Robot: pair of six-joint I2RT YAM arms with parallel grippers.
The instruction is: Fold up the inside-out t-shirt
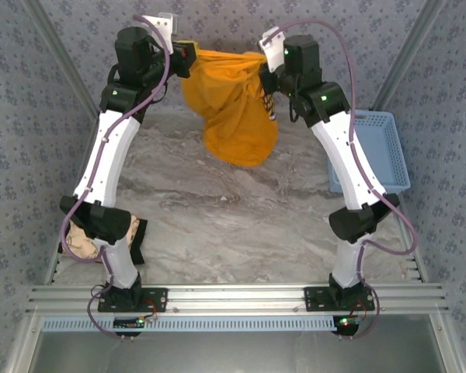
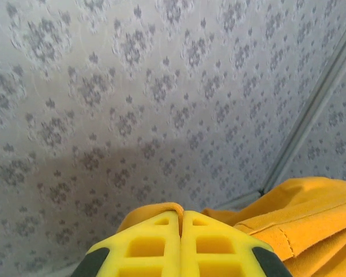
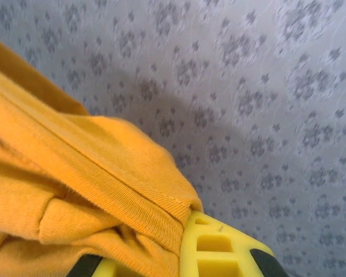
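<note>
Pinching the inside-out t-shirt (image 2: pixel 311 213) at its hem, the left gripper (image 2: pixel 181 222) has its two yellow fingers pressed flat together in the left wrist view, and a thin lip of orange-yellow fabric curls over their tips. In the right wrist view the right gripper (image 3: pixel 187 231) is likewise clamped on the shirt (image 3: pixel 75 184): a stitched, ribbed edge of the cloth folds down into the jaws and covers one finger, leaving the other yellow finger (image 3: pixel 219 245) bare beside it. From above, the left gripper (image 1: pixel 188 53) and right gripper (image 1: pixel 266 66) are raised at the far side of the workspace, facing each other, with the top edge of the t-shirt (image 1: pixel 233 109) stretched between them. The rest of the garment hangs below that edge in a bunched, twisted mass, its lowest folds reaching down toward the far part of the marbled table (image 1: pixel 217 217); whether they touch it I cannot tell. Both white arms rise from their bases on the metal rail (image 1: pixel 233 295) at the near edge and bend inward toward the shirt. A blue basket (image 1: pixel 380 151) sits at the right side of the table, partly behind the right arm. A crumpled beige cloth (image 1: pixel 81 241) with a black edge lies at the near left, behind the left arm's elbow. Patterned grey wallpaper (image 2: pixel 132 86) covers the surrounding walls.
</note>
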